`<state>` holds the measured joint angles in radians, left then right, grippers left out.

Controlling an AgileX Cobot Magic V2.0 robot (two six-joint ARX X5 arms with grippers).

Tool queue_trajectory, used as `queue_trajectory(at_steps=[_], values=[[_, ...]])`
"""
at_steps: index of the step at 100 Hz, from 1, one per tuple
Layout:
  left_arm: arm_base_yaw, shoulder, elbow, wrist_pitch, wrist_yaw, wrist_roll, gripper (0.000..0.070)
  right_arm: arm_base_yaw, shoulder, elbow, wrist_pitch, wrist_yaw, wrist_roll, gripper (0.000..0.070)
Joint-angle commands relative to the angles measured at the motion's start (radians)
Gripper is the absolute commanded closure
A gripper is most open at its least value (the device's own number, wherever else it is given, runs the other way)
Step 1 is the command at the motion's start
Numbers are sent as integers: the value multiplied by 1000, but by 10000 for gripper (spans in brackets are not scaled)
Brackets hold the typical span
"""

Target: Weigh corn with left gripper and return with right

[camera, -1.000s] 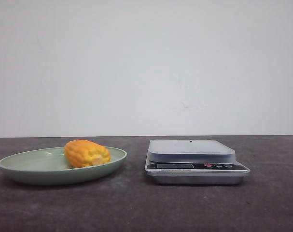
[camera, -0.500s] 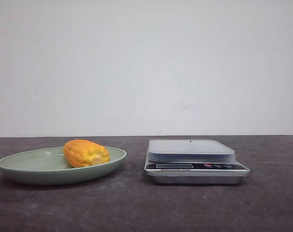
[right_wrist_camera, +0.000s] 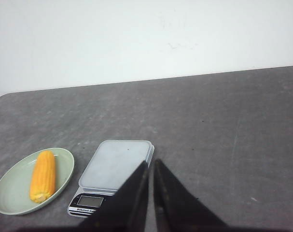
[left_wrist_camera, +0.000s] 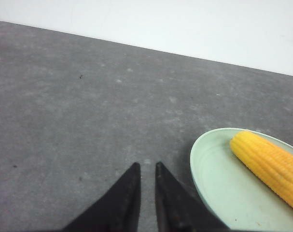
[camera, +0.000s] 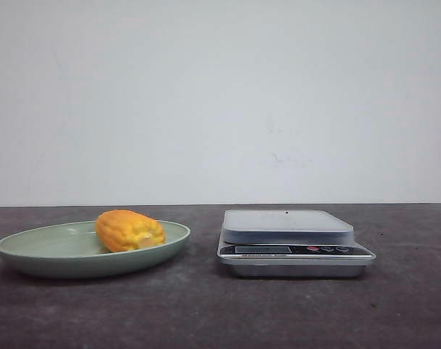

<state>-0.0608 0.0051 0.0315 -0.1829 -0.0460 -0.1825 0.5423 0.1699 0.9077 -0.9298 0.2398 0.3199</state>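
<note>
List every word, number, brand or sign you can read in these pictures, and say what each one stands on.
No text can be read.
Scale: a line of print runs under its display on the front panel, too small and blurred to read.
Display: blank or too faint to read in the front and right wrist views.
Three round buttons on the scale: no legible marks.
Corn, plate, table, wall: no writing visible.

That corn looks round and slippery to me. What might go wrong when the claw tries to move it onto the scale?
The corn is rounded and lies loose in the shallow green plate, so it may roll or slip from the tapered fingers of the left gripper. The scale has a flat, rimless top, so the cob could roll off. The plate might also slide if nudged.
</note>
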Motion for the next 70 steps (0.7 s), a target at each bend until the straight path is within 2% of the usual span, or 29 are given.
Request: queue_trajectory(at_steps=[1,30,36,48,57,70], values=[[2,-2,-18,-4,2,10,694,4,-3,8,12,3,7,688],[2,-2,-18,-4,2,10,694,4,-3,8,13,3,7,688],[2,-2,-18,-4,2,10,694,4,-3,8,15,22,-67,688],[2,-2,-18,-4,2,10,694,-41,-18,-14,25,61,-139,688],[2,-2,-18,-4,2,10,694,-151,-50,-114,130,35,-211,688],[2,-2,-18,-4,2,10,694,-311,-134,-353,405,-6,-250,688]])
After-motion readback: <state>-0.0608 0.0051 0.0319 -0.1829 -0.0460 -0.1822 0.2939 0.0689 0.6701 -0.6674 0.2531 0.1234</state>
